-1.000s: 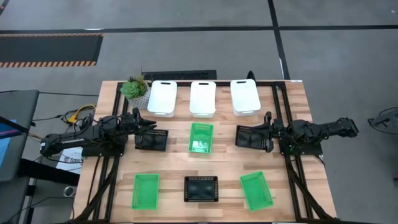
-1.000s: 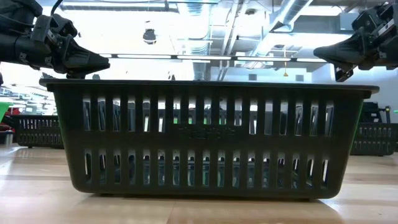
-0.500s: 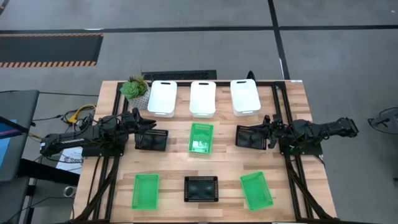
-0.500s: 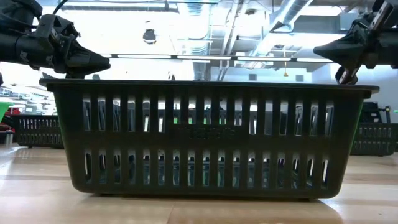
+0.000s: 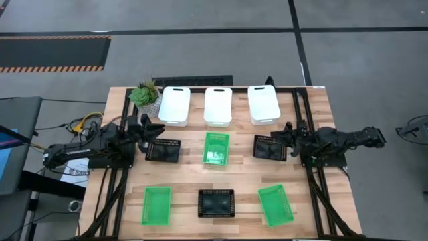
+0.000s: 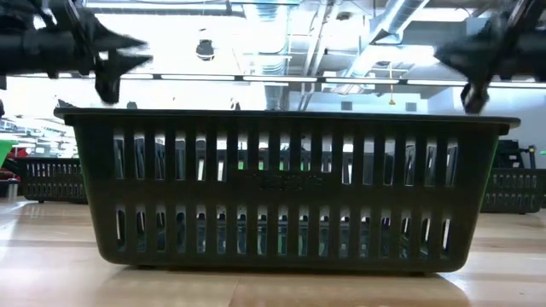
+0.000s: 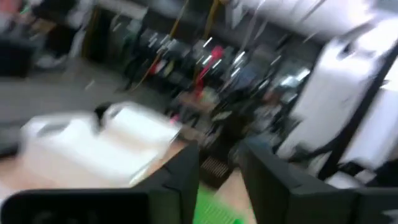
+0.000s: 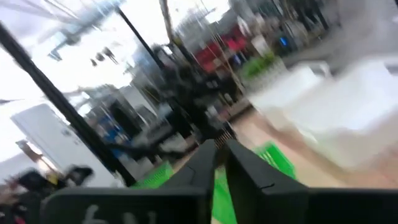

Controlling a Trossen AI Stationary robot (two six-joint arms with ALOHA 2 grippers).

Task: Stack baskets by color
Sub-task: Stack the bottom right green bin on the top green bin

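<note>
Nine small rectangular baskets sit upright on the wooden table: three glossy white ones in a row along the far edge, the left white basket [image 5: 174,105], the middle white basket [image 5: 218,104] and the right white basket [image 5: 263,104]. In the middle row a bright green basket [image 5: 215,148] lies between the left black basket [image 5: 164,150] and the right black basket [image 5: 269,147], both with slotted sides. The near row holds a left green basket [image 5: 156,204], a centre black basket [image 5: 216,203] and a slightly skewed right green basket [image 5: 276,205], all well apart and none stacked
</note>
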